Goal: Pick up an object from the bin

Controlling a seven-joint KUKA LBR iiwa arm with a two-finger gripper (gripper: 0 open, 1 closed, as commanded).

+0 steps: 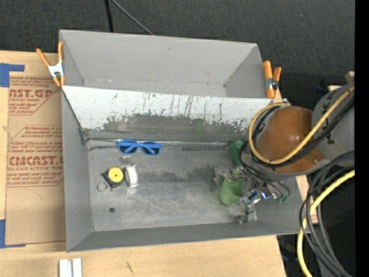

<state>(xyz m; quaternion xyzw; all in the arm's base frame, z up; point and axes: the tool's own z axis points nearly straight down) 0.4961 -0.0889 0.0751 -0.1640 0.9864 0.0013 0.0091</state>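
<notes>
Half done at most. Down at a green lump (229, 193), low on the right front of the bin (76, 172) floor, with the gripper (249, 199) touching its right side. Cannot tell whether the gripper is wide, narrow or clamped on the lump. Not lifted: resting on the floor. Left to do: secure it, raise it clear of the walls. Well apart: blue glasses (140, 148) by the back wall, yellow disc (115, 175) at left.

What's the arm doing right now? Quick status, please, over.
Gripper low at the bin's right end, against a green lump. Hold not confirmed. Far left: blue glasses, yellow disc, out of the way.
</notes>
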